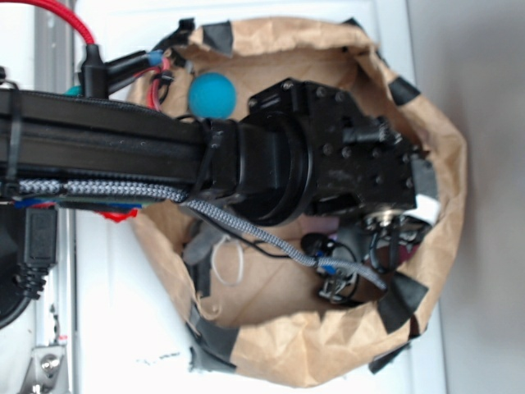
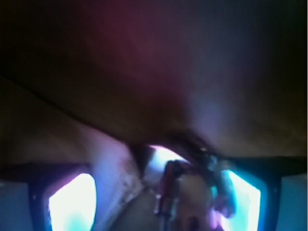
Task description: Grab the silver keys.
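While arm reaches into paper bag (image 1: pixel 328 345) | hand is open | teal ball (image 1: pixel 212 94) near rim

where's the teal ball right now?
Exterior view: the teal ball sits inside the brown paper bag, near its upper-left rim, just above the black arm and beside the red-and-black cable connectors. It can't be made out in the blurred wrist view.

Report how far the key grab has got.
Done: the arm is lowered into the paper-lined bin, past the teal ball. In hand: the wrist view is dark and blurred, pressed close to something. Left: getting a grasp and lifting; the keys can't be made out.
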### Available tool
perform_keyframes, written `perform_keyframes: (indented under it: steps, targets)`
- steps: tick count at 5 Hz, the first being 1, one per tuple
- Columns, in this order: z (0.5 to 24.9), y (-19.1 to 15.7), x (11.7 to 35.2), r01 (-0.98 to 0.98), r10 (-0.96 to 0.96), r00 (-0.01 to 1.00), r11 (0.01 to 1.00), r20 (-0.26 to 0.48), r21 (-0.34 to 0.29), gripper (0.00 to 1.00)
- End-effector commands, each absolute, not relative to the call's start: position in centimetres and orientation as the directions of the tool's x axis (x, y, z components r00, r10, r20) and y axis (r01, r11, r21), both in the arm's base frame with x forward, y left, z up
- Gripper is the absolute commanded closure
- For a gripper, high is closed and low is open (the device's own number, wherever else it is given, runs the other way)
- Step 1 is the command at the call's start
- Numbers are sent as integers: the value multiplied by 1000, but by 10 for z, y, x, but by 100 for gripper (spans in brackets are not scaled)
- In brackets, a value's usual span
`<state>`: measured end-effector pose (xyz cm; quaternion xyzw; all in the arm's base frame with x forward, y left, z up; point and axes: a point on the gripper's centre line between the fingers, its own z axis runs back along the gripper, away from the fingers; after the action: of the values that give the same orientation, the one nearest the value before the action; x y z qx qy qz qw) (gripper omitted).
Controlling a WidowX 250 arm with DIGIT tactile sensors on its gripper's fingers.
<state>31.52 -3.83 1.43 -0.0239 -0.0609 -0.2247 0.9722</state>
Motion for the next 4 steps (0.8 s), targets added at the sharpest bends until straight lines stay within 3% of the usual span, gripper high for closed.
perform_keyframes:
  steps: [1, 4]
  targets:
    - [11, -53, 300, 476, -468, 874, 879, 131, -37, 100]
    - [26, -48, 301, 490, -476, 863, 870, 171, -49, 100]
